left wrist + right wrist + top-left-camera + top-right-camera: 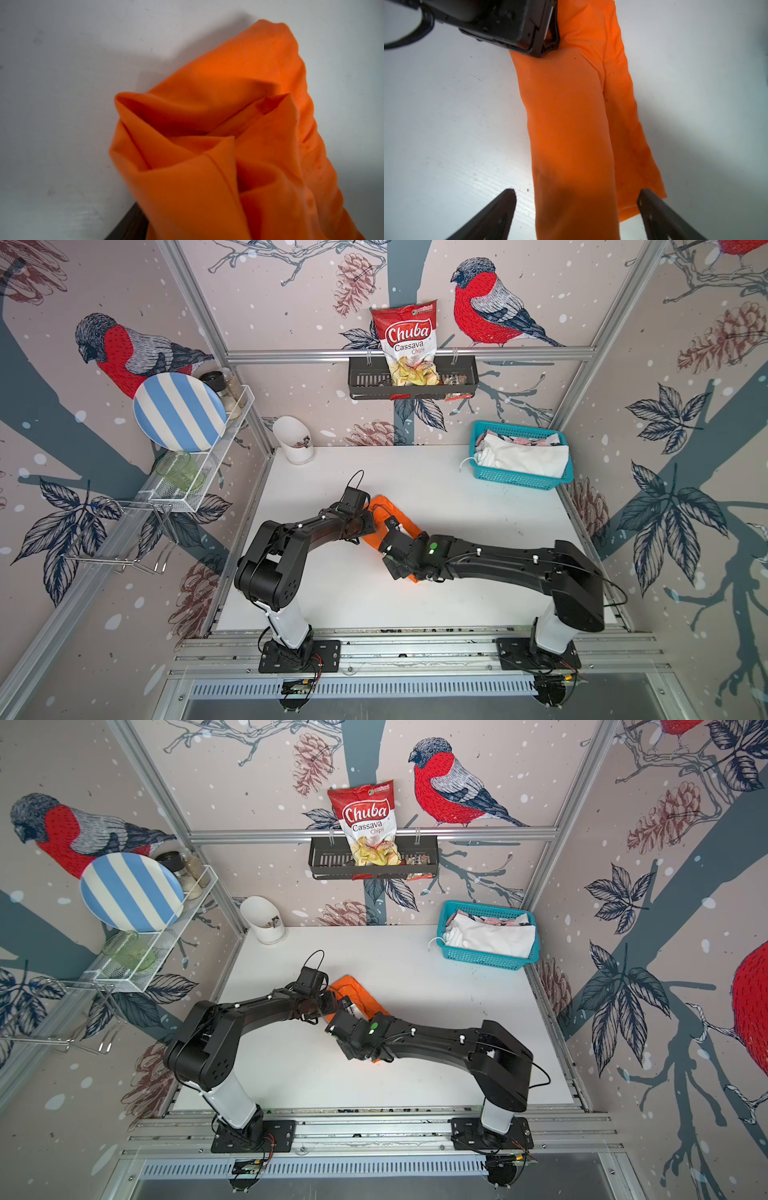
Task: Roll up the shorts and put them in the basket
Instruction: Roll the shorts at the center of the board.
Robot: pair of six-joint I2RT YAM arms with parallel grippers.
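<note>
The orange shorts point(384, 506) point(353, 990) lie as a long, partly rolled bundle mid-table, largely under both grippers. My left gripper point(370, 522) point(548, 37) is part open at the far end of the orange shorts. In the left wrist view, folded orange cloth point(207, 83) covers the jaws and only one dark finger point(128, 224) shows. My right gripper point(576, 191) point(392, 562) is open wide, its two fingers straddling the near end of the bundle point(571, 124) without pinching it. White shorts point(523, 458) and pink printed shorts point(536, 440) sit in the teal basket point(519, 481).
The teal basket stands at the back right of the white table point(478, 510). A white cup point(293, 439) stands at the back left. A wire shelf with a striped plate point(178, 410) hangs on the left wall, and a black rack with a chips bag point(409, 344) hangs on the back wall.
</note>
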